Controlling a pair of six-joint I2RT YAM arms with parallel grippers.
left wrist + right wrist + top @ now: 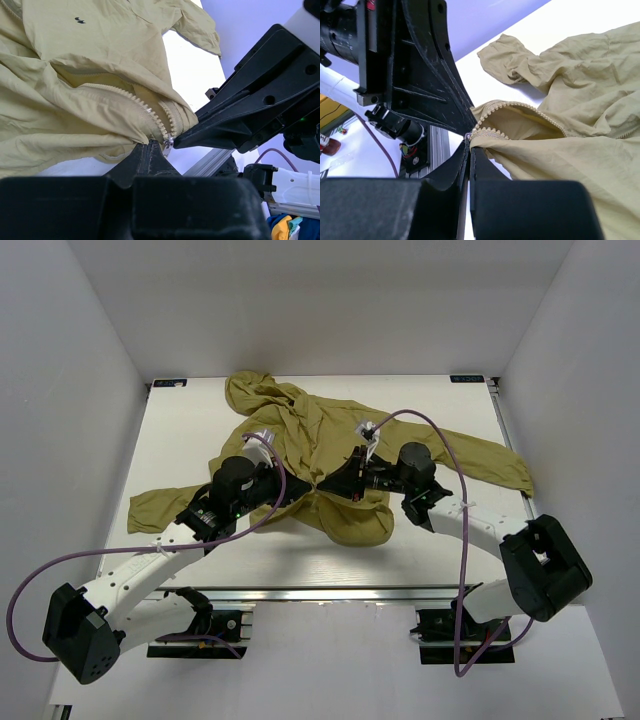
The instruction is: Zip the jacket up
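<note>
The olive-yellow jacket (pixel 320 440) lies wrinkled on the white table, hood (pixel 255 390) at the back left and sleeves spread to both sides. Both grippers meet at its lower front. My left gripper (pixel 306 486) is shut on the jacket's hem (pixel 140 137) just beside the bottom of the zipper. My right gripper (pixel 335 483) is shut at the silver zipper slider (pixel 169 144), which also shows in the right wrist view (pixel 468 135). Above the slider the two rows of zipper teeth (pixel 520 107) spread apart, open. A small dark spot (pixel 80 20) marks the front.
White walls stand close on the left, back and right of the table (pixel 200 420). An aluminium rail (pixel 330 592) runs along the near edge. Purple cables (pixel 440 440) loop over both arms. The right sleeve (pixel 490 462) reaches toward the right edge.
</note>
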